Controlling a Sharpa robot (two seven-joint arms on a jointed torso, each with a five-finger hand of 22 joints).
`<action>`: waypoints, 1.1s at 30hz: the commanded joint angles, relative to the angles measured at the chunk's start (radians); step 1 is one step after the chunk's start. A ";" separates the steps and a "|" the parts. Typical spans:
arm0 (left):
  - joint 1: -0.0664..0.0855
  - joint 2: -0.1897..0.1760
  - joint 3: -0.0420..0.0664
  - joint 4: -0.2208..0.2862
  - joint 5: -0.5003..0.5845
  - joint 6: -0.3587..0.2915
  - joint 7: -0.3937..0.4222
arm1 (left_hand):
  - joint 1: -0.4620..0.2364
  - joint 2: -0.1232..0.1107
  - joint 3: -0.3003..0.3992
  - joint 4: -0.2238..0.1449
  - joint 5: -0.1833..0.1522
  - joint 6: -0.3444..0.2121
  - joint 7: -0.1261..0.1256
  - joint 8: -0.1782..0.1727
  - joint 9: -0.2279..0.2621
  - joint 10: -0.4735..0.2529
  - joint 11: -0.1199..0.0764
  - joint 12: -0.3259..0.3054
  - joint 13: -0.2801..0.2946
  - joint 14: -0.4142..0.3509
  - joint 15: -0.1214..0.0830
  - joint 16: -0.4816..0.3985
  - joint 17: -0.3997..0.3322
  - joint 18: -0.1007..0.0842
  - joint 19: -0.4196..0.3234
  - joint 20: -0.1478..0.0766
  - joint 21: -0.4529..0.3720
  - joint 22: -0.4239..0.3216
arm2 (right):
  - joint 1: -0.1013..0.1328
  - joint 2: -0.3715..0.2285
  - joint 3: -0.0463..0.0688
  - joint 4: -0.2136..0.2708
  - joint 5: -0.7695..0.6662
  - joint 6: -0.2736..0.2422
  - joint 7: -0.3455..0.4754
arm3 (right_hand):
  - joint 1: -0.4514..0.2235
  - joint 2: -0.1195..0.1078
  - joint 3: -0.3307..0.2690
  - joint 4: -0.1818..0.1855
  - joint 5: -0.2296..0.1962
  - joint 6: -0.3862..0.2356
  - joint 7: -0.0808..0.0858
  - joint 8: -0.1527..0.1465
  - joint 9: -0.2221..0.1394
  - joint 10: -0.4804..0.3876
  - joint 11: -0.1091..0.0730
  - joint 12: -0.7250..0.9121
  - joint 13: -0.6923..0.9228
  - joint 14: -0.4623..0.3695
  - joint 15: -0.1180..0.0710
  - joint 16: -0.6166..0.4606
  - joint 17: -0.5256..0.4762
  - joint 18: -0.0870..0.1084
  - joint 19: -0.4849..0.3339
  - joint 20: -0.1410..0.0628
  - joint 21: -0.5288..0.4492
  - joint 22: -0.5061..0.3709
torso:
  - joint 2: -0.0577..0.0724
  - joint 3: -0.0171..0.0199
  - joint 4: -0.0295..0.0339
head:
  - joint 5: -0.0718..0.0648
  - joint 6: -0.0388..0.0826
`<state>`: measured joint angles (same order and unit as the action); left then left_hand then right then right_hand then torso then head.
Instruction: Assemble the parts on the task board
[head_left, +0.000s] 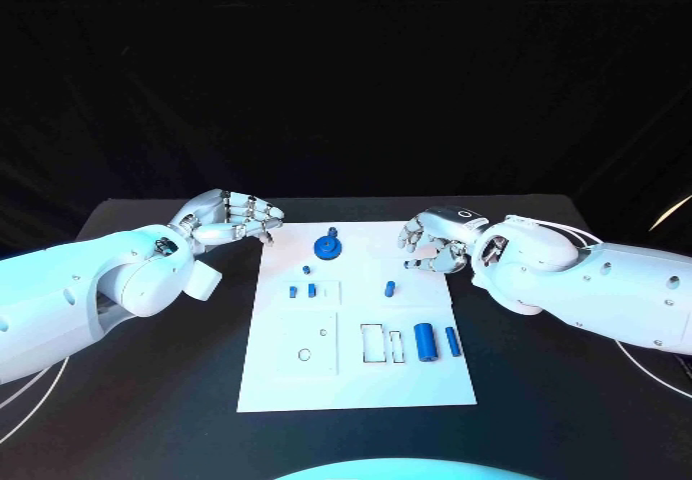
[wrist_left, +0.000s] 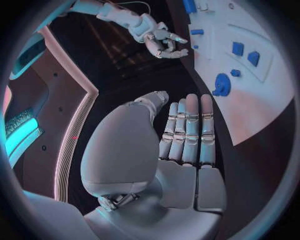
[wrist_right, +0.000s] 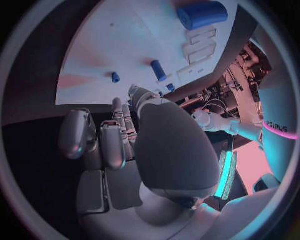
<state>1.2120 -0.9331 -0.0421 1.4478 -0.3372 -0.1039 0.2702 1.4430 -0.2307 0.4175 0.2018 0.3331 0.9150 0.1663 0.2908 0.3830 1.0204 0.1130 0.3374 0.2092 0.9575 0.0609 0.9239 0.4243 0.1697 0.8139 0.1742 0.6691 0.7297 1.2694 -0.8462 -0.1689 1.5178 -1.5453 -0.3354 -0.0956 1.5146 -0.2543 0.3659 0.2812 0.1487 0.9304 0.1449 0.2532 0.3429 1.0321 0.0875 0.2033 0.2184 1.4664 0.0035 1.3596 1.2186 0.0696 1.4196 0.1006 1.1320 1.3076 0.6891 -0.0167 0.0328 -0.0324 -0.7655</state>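
The white task board (head_left: 361, 375) lies in the middle of the black table. At its far end stands a round blue part with a knob (head_left: 329, 245), with a small peg (head_left: 307, 269) and two small blue blocks (head_left: 303, 292) nearer. A short blue peg (head_left: 389, 288) lies to the right, and a thick blue cylinder (head_left: 426, 341) and a slim one (head_left: 451, 341) lie beside two slots. My left hand (head_left: 231, 220) hovers at the board's far left corner, holding nothing, its fingers (wrist_left: 190, 130) stretched out. My right hand (head_left: 437, 240) hangs over the far right edge with loosely curled fingers and holds nothing.
The black table (head_left: 144, 400) extends on both sides of the board. A small ring-shaped hole (head_left: 304, 354) and rectangular slots (head_left: 372, 343) mark the board's near half. My two white forearms flank the board's far half.
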 joint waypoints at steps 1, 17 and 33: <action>0.000 -0.008 0.001 0.016 0.181 0.076 0.097 | 0.004 -0.005 -0.005 0.012 -0.014 -0.001 -0.001 -0.008 -0.007 0.021 0.002 -0.035 -0.021 0.020 -0.004 -0.025 -0.008 0.014 0.030 0.000 -0.035 -0.030 | -0.007 0.006 0.000 0.001 -0.185 0.053 -0.078 | -0.003 -0.010 -0.003 -0.003 -0.006 0.004 -0.005 -0.004 -0.001 -0.005 -0.002 -0.007 -0.006 0.030 0.005 -0.007 -0.009 0.014 0.003 -0.001 0.009 0.041 | -0.001 -0.0002 -0.0003 | -0.005 0.001; -0.001 -0.023 0.001 0.031 0.194 0.051 0.109 | 0.024 -0.007 -0.025 0.020 -0.016 0.001 0.004 -0.030 -0.017 0.055 0.001 -0.084 -0.045 0.071 -0.011 0.037 0.042 0.012 0.093 -0.016 -0.022 -0.026 | -0.035 0.041 -0.001 -0.014 -0.262 0.061 -0.127 | 0.003 0.007 0.010 -0.002 -0.002 0.025 -0.010 -0.008 -0.003 0.010 -0.007 -0.016 -0.040 0.037 0.000 -0.001 -0.007 0.010 0.015 -0.006 0.028 0.053 | 0.000 0.0009 0.0008 | -0.008 0.002; -0.001 -0.030 0.001 0.035 0.196 0.043 0.100 | 0.033 0.001 -0.021 0.019 -0.015 0.004 0.007 -0.033 -0.019 0.059 0.001 -0.091 -0.048 0.070 -0.011 0.050 0.053 0.012 0.097 -0.018 -0.013 -0.018 | -0.050 0.071 -0.001 -0.047 -0.263 0.058 -0.132 | 0.001 0.024 0.073 -0.003 -0.008 0.055 -0.013 -0.011 -0.003 0.044 -0.009 -0.034 -0.086 0.039 -0.003 0.002 -0.009 0.008 0.022 -0.009 0.039 0.063 | 0.002 0.0013 -0.0006 | -0.004 0.000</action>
<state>1.2106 -0.9629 -0.0421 1.4786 -0.1520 -0.0656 0.3587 1.4650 -0.2275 0.3959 0.2234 0.3216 0.9188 0.1698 0.2647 0.3659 1.0725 0.1108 0.2517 0.1628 1.0223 0.0501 0.9708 0.4762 0.1695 0.9026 0.1557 0.6498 0.7099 1.2213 -0.7776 -0.1701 1.4739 -1.7903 -0.2920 -0.2208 1.5156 -0.2417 0.4321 0.2785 0.1338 0.9760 0.1317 0.2455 0.3401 1.0704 0.0787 0.1723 0.1332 1.4664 0.0034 1.3563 1.2101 0.0695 1.4344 0.0932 1.1675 1.3073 0.6902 -0.0153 0.0328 -0.0384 -0.7653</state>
